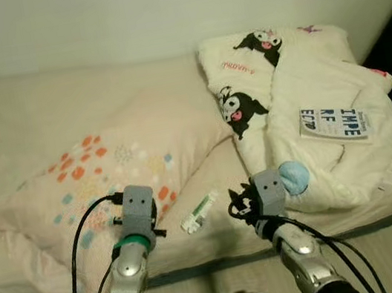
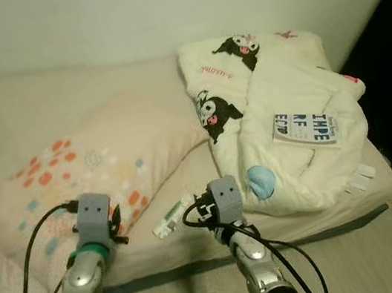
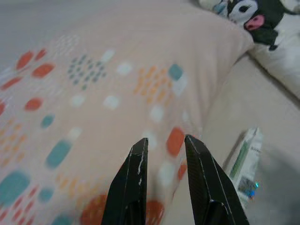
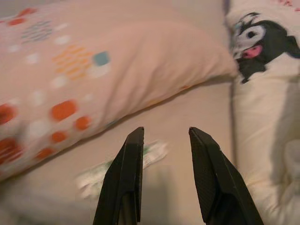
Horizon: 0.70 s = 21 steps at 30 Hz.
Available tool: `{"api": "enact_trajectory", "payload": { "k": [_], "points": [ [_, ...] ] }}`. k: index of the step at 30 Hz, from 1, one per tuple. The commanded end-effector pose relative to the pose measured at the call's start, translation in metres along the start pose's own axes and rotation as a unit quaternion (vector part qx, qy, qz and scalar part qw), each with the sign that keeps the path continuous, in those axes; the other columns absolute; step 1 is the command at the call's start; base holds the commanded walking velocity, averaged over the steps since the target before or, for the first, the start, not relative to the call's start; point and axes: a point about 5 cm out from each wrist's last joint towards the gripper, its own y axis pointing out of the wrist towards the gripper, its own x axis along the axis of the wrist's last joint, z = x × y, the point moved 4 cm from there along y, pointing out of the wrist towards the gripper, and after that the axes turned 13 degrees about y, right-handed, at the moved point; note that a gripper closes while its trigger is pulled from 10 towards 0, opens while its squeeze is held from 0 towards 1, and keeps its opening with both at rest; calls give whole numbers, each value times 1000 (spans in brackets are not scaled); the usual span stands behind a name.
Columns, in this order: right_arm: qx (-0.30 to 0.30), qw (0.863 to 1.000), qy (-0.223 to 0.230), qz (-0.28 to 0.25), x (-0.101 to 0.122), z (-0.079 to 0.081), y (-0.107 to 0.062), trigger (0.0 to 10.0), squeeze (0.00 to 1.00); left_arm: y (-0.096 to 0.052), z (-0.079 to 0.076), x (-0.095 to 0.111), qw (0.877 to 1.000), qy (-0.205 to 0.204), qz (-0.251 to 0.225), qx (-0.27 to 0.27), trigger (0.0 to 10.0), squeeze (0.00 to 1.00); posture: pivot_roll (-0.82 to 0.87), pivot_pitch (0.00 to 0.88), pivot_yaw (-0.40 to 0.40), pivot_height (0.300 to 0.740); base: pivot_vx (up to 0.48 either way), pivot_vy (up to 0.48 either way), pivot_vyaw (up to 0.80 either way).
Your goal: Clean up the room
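A small white and green packet (image 1: 198, 213) lies on the bed sheet between the spotted pillow (image 1: 103, 177) and the folded white blanket (image 1: 311, 112). The packet (image 3: 246, 159) is beside my left gripper (image 3: 164, 143), which hovers open over the pillow's near corner. My right gripper (image 4: 164, 133) is open just above the sheet, with the packet (image 4: 122, 168) lying close under its fingers. Nothing is held by either gripper.
The blanket carries black cartoon prints and a book; a pale blue round patch (image 1: 294, 177) sits at its near edge. The bed's front edge (image 1: 223, 262) runs right before me. A wall (image 1: 121, 16) stands behind the bed.
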Motion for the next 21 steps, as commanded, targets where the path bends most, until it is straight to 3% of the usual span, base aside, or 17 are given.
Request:
{"api": "enact_trajectory", "payload": {
  "k": [1, 4, 8, 21],
  "points": [
    [-2, 1000, 5, 14, -8, -2, -4, 10000, 0, -6, -5, -15, 1000, 8, 25, -14, 10000, 0, -41, 34, -34, 740, 0, 0, 0],
    [4, 1000, 7, 17, -9, 0, -4, 10000, 0, -10, -3, -30, 995, 82, 42, -31, 10000, 0, -41, 34, -32, 740, 0, 0, 0],
    [10, 1000, 11, 21, -10, 2, -4, 10000, 0, -12, -3, -38, 990, 126, 55, -42, 10000, 0, -41, 34, -31, 740, 0, 0, 0],
    [45, 998, 33, 30, -12, 19, 0, 10000, 0, -7, -10, -31, 991, 119, 51, -42, 10000, 0, -27, 77, -3, 740, 0, 0, 0]
  ]
}}
